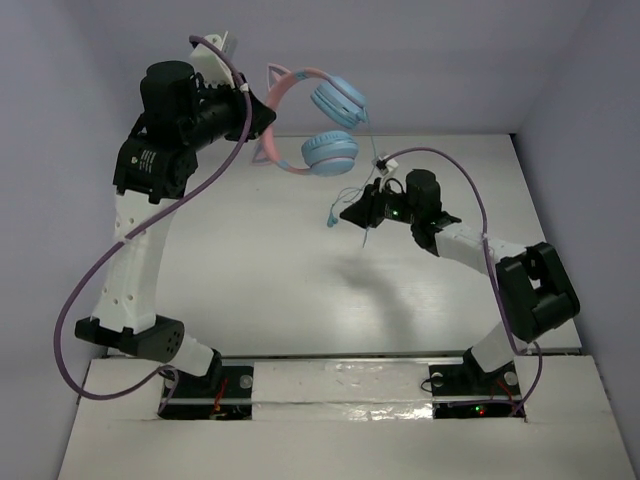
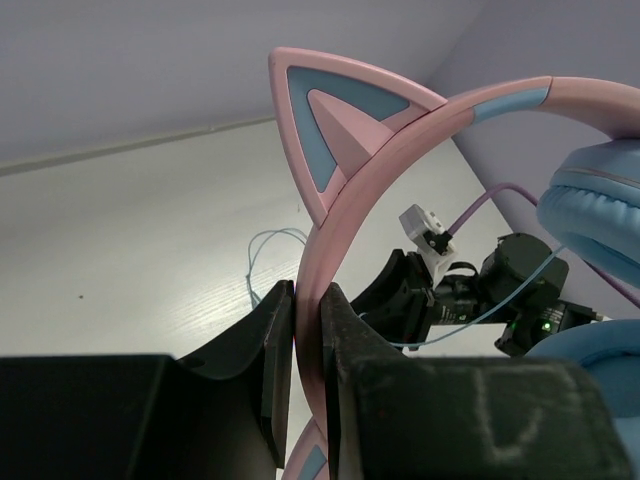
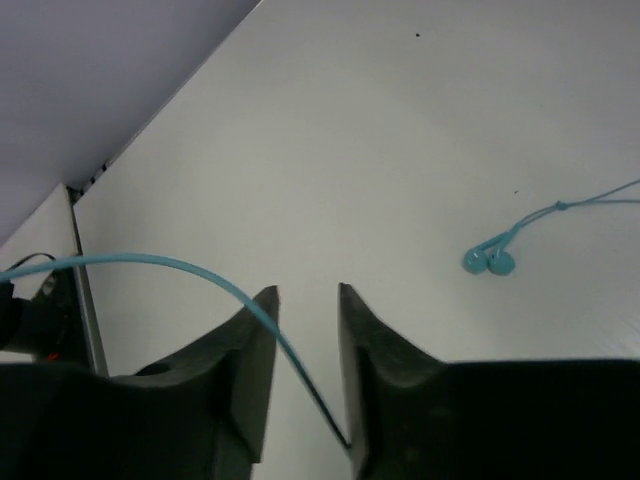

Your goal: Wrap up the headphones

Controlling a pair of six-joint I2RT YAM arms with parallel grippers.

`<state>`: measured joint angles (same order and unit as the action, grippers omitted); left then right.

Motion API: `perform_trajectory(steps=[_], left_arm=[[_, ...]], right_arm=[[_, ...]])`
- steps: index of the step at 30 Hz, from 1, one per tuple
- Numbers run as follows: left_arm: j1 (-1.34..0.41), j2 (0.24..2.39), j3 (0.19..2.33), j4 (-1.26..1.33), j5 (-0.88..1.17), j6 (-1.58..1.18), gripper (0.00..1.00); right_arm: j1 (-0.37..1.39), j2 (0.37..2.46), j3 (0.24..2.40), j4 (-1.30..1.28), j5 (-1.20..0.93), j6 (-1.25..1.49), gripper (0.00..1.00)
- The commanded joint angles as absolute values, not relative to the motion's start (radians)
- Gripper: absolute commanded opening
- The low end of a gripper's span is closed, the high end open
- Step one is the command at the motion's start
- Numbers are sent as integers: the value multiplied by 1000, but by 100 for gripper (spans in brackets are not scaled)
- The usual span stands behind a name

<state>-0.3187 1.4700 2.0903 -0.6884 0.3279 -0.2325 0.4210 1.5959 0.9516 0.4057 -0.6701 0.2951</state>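
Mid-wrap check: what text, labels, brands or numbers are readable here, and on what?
Nothing reads clearly.
On the left arm, black joint: white print, too small to read.
On the left gripper, on its body: a faint mark, perhaps "V", too unclear to be sure.
On the headphones: no text shows.

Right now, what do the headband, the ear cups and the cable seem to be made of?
Headband: probably hard plastic, smooth pink with a sheen. Ear cups: cushions look like padded light-blue leatherette, with a rounded seam. Cable: thin, likely rubbery plastic, since it bends in loose curves.
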Motion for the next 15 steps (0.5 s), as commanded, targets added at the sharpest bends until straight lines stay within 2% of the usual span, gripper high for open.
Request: perform_trajectory(steps=[1, 3, 4, 5, 8, 10, 15], left_arm=[[-279, 1492, 2090, -621, 411, -314, 0], [-256, 1499, 2048, -600, 428, -348, 0], [-246, 1506, 2014, -598, 425, -359, 0], [-235, 1512, 2002, -592, 419, -367, 0], [-193, 1529, 1947, -572, 328, -383, 0], [-164, 1532, 1834, -511, 398, -440, 0], [-126, 1565, 1616, -307, 463, -596, 0]], right_arm=[[423, 1617, 919, 570, -661, 347, 32], [434, 1628, 907, 589, -652, 374, 18], [434, 1625, 902, 588, -643, 377, 6], [445, 1615, 896, 588, -631, 390, 2], [468, 1585, 844, 580, -543, 432, 0], [488, 1566, 824, 571, -465, 466, 0], [593, 1600, 910, 355, -214, 500, 0]])
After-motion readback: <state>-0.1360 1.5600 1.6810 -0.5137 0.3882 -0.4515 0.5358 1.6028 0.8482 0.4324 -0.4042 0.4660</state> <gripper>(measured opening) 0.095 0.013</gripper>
